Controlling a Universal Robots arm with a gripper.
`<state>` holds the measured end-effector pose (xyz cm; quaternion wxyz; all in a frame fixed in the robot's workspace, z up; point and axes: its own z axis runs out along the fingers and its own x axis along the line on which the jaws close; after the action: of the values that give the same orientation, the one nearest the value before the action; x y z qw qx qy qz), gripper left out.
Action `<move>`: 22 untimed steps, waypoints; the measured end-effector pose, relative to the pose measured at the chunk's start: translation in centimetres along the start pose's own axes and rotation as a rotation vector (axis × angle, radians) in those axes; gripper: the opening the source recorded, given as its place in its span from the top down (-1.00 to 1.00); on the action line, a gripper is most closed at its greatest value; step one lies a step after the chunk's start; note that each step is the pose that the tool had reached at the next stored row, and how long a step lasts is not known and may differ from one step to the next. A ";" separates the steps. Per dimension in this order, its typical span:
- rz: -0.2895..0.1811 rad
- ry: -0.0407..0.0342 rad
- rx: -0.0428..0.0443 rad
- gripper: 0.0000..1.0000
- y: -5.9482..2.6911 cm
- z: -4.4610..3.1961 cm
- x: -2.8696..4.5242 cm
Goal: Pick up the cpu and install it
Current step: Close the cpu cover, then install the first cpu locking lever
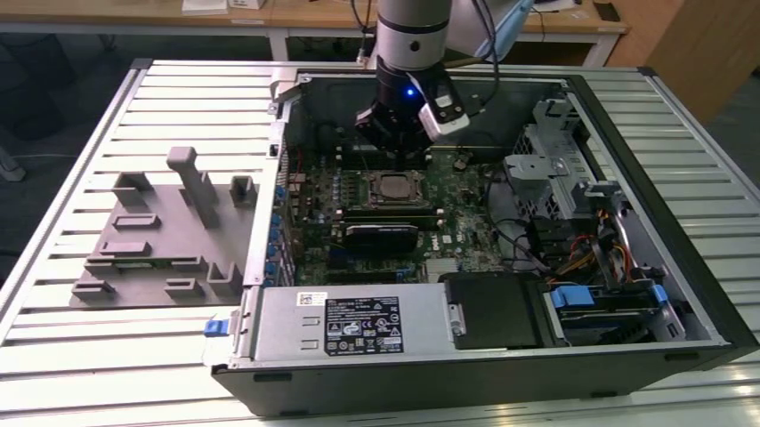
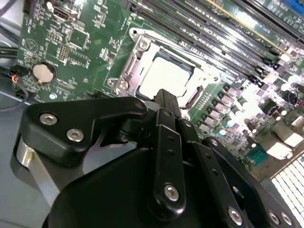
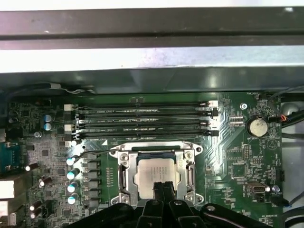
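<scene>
The cpu (image 1: 392, 187) is a small silvery square lying flat in the dark metal socket frame (image 1: 393, 203) on the green motherboard inside the open computer case. In both wrist views the cpu (image 2: 164, 76) (image 3: 156, 172) sits just beyond my fingertips, with the frame (image 3: 122, 171) around it. My gripper (image 1: 400, 153) hangs from the arm over the board, just behind the socket in the exterior view. Its black fingers (image 3: 159, 189) are pressed together with nothing between them, a little above the chip's near edge. The gripper (image 2: 166, 100) is shut and holds nothing.
A grey moulded fixture block (image 1: 166, 231) lies on the slatted table at the exterior view's left of the case. Memory slots (image 3: 142, 118) run beside the socket. A power supply (image 1: 344, 325), drive cage (image 1: 558, 169) and cables (image 1: 570, 258) crowd the case's front and right.
</scene>
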<state>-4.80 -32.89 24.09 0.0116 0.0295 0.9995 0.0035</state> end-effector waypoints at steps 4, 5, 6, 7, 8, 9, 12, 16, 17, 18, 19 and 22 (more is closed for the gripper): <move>-0.003 0.0002 0.0003 0.79 0.00 0.03 -0.01; -0.003 0.0002 0.0002 0.79 0.00 0.04 -0.01; -0.004 0.0001 0.0001 0.79 0.00 0.05 -0.01; -0.004 0.0001 0.0001 0.79 0.00 0.05 -0.01; -0.004 0.0001 0.0001 0.79 0.00 0.05 -0.01; -0.004 0.0001 0.0001 0.79 0.00 0.05 -0.01; -0.004 0.0001 0.0001 0.79 0.00 0.05 -0.01; -0.004 0.0001 0.0000 0.79 0.00 0.05 -0.01; -0.004 0.0001 0.0000 0.79 0.00 0.05 0.00; -0.004 -0.0006 -0.0003 0.79 -0.01 0.05 0.07; -0.004 -0.0017 -0.0005 0.79 -0.02 0.05 0.21; -0.004 -0.0084 -0.0010 0.79 -0.06 0.04 0.89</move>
<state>-5.69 -32.90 24.04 0.0159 0.0275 0.9995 0.0039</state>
